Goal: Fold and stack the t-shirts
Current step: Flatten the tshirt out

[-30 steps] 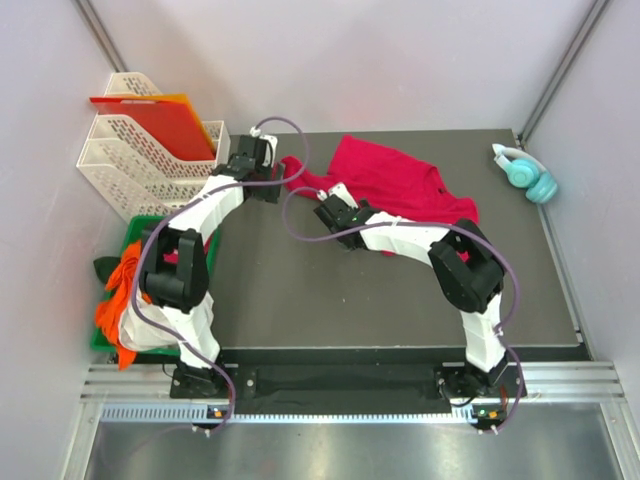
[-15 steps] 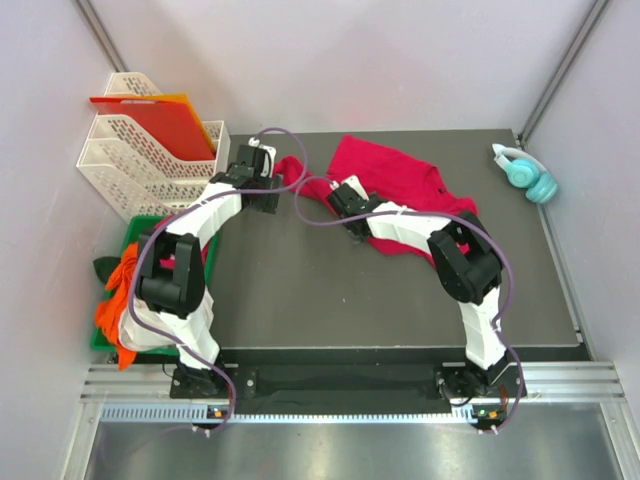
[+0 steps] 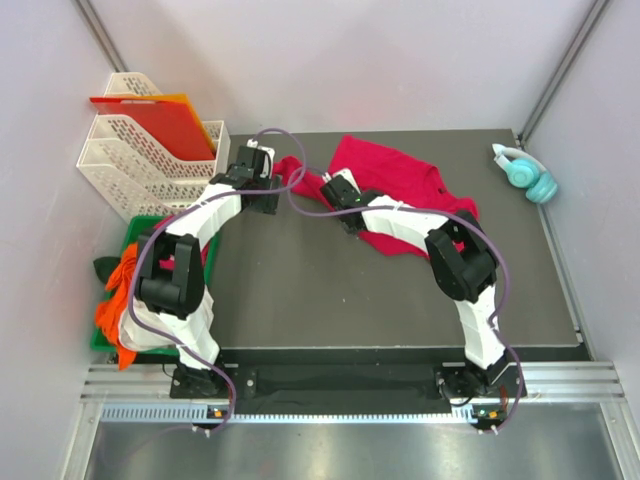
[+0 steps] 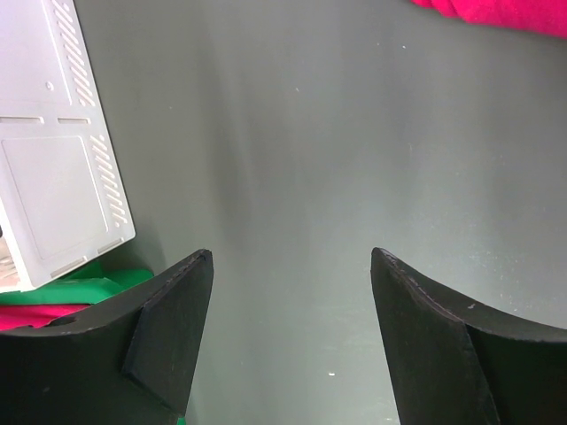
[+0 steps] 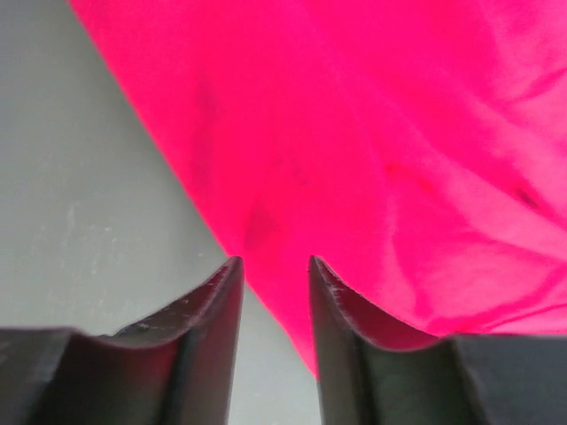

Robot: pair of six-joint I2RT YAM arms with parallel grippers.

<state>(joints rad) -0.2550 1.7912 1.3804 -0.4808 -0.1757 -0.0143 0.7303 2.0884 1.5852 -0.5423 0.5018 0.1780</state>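
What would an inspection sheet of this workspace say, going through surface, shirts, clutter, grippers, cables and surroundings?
Surface: dark grey table, flat.
Job's things: crimson t-shirt crumpled at far side; orange and white shirts heaped in green bin, left.
Clutter: teal headphones at far right corner; red-orange sheet on white letter trays.
Grippers: left gripper open over bare table; right gripper jaws narrowly apart at the t-shirt's edge.
Cables: purple cables loop off both arms.
Surroundings: pale walls; metal rails and a shiny metal surface also seen.

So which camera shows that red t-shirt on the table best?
The top external view: it shows nearly the whole red t-shirt, crumpled at the far side of the table. The right wrist view shows only a close-up of its edge; the left wrist view, just a sliver in one corner.
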